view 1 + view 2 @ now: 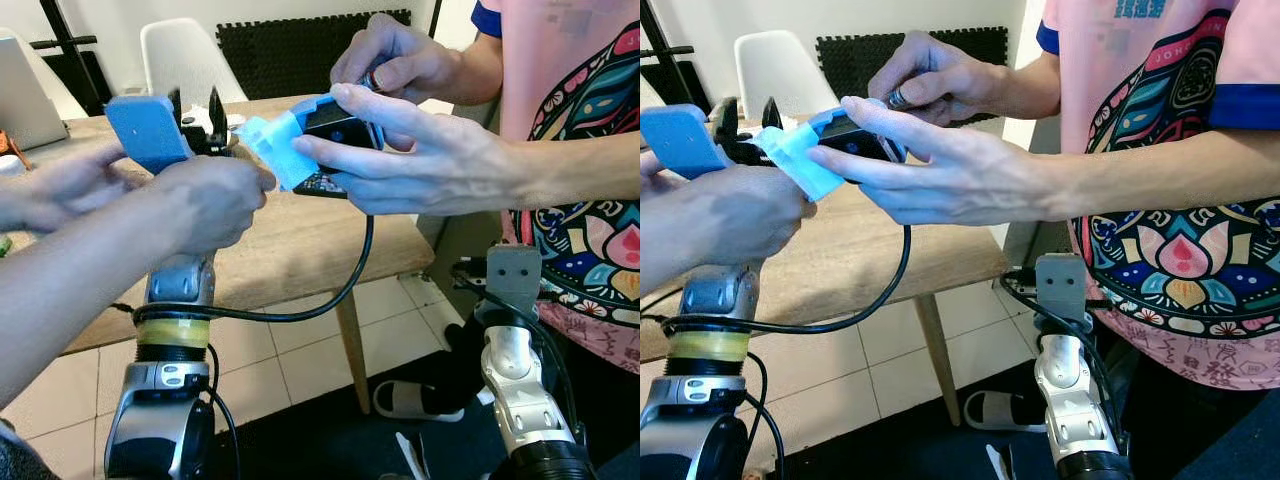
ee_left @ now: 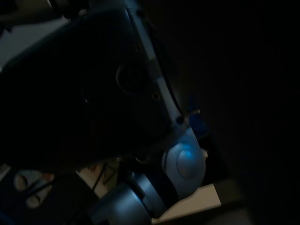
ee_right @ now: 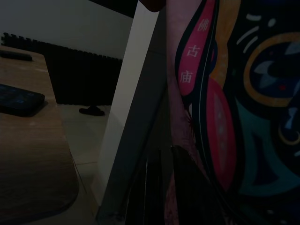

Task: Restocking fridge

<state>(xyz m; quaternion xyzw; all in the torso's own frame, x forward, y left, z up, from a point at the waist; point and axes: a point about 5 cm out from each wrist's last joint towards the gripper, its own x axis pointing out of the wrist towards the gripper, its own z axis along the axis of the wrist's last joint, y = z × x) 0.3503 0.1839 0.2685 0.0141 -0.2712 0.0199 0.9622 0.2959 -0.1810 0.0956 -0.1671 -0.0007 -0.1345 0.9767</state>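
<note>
While a person's hand (image 1: 205,200) wraps the raised left arm just under its blue block (image 1: 148,130), the left gripper (image 1: 197,112) points up over the wooden table (image 1: 300,250), its fingers standing apart; a second person's hands (image 1: 420,160) hold a dark device in pale blue cloth (image 1: 275,145) (a black cable (image 1: 330,295) hangs from it); the right arm (image 1: 515,360) stands low beside a pink patterned shirt (image 1: 585,250), its jaws impossible to judge; no fridge or groceries can be made out.
</note>
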